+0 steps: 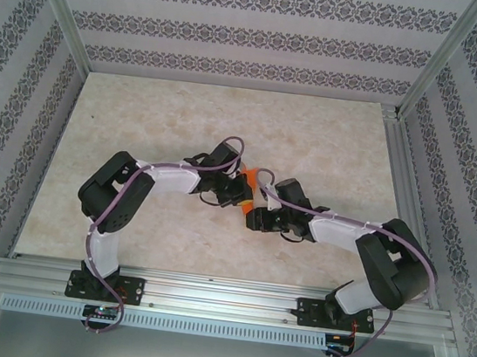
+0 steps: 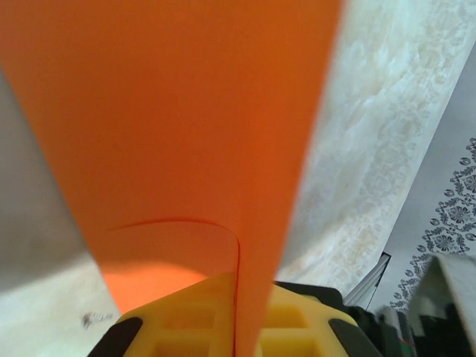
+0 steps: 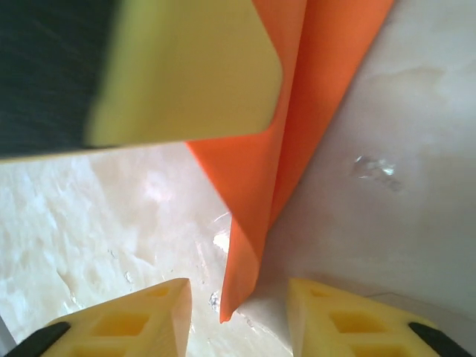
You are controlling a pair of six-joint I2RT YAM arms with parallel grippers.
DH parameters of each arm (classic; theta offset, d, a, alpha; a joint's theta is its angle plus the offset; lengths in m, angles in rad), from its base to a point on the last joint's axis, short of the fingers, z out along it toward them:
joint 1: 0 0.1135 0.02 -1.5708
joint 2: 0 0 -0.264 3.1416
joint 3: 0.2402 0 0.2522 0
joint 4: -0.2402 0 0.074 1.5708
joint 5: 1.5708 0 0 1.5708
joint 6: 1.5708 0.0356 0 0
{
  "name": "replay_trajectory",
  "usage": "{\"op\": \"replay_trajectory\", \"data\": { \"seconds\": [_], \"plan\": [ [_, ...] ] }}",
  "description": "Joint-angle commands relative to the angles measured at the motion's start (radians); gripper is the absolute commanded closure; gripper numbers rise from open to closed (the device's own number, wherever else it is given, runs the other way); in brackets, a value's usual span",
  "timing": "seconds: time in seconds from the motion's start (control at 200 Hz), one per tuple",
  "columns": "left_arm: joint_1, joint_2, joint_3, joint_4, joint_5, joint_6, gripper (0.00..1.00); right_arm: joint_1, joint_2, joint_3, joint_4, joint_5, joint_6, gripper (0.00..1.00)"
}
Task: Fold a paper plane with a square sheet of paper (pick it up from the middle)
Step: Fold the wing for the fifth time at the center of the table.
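Top view: orange paper sits mid-scene between my two wrists.
Left wrist: my left gripper is pinched tight on its fold.
Right wrist: my right gripper has its jaws apart, with the paper tip between them, not touching.
Likely light, floppy and easily creased, so grip along the crease.

We've got plenty of open table behind the arms but little out to either side. The squeeze is dead centre: the left gripper and right gripper sit nose to nose, with the paper held up between them, so no way through there. The right one's jaws stand apart and the paper's tip pokes into that gap, touching neither side. Both elbows bulge out over the near corners. 3 walls and the frame posts box in the table's edges.
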Motion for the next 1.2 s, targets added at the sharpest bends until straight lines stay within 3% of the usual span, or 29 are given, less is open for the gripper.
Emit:
{"op": "replay_trajectory", "data": {
  "seconds": [0.0, 0.13, 0.434, 0.704, 0.854, 1.084, 1.193],
  "plan": [
    [-0.002, 0.032, 0.051, -0.002, 0.024, 0.029, 0.90, 0.006, -0.064, -0.038, 0.026, 0.087, 0.046, 0.52],
    [-0.002, 0.067, 0.096, -0.027, 0.048, 0.063, 0.91, 0.005, -0.126, -0.070, 0.040, 0.131, 0.087, 0.50],
    [0.027, 0.108, 0.169, -0.101, 0.101, 0.181, 0.92, -0.046, -0.211, -0.150, 0.119, 0.106, 0.246, 0.67],
    [0.046, 0.187, 0.248, -0.137, 0.159, 0.244, 0.92, -0.132, -0.233, -0.162, 0.157, 0.130, 0.356, 0.73],
    [0.059, 0.210, 0.274, -0.163, 0.176, 0.288, 0.92, -0.199, -0.191, -0.135, 0.196, 0.052, 0.395, 0.82],
    [0.082, 0.214, 0.285, -0.158, 0.229, 0.285, 0.93, -0.218, -0.067, -0.026, 0.138, 0.061, 0.366, 0.74],
    [0.083, 0.195, 0.257, -0.138, 0.231, 0.266, 0.93, -0.245, 0.045, 0.066, 0.128, 0.038, 0.348, 0.75]
  ]
}}
